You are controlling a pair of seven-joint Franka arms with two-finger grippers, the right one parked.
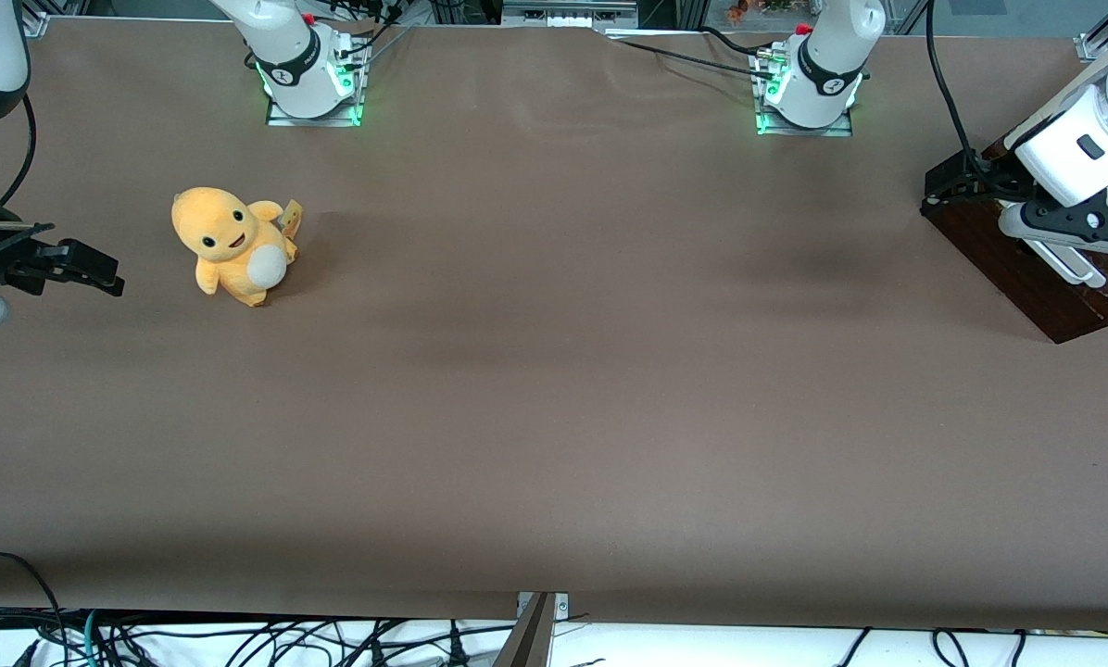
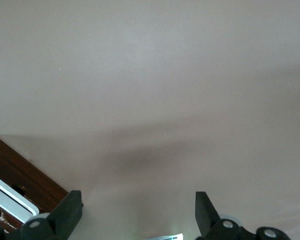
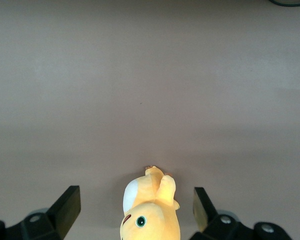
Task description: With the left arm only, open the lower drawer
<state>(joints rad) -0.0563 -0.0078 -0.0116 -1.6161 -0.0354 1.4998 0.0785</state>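
Front view: the left arm (image 1: 1087, 139) reaches in at the working arm's end of the table (image 1: 554, 389), its gripper (image 1: 966, 190) hanging at the edge of the dark wooden drawer unit (image 1: 1040, 278), which sits partly out of frame. The white bar handle (image 1: 1059, 255) shows just below the arm's black linkage, and the gripper is close to the unit but grips nothing there; the position reads as a staging point for reaching the handle, not a hold on it. A yellow plush toy (image 1: 234, 243) sits well apart, toward the parked arm's end, clear of the work. Left wrist view: the gripper (image 2: 139, 212) has its fingers (image 2: 70, 210) spread wide with only bare table between them, so it is released and empty. The lower drawer (image 2: 20, 175) appears as a dark-brown corner with a white bar (image 2: 10, 200), beside one finger and not between the two. Whether the drawer is shut cannot be confirmed. Right wrist view: only the plush toy (image 3: 150, 210) and table; nothing bearing on the task.
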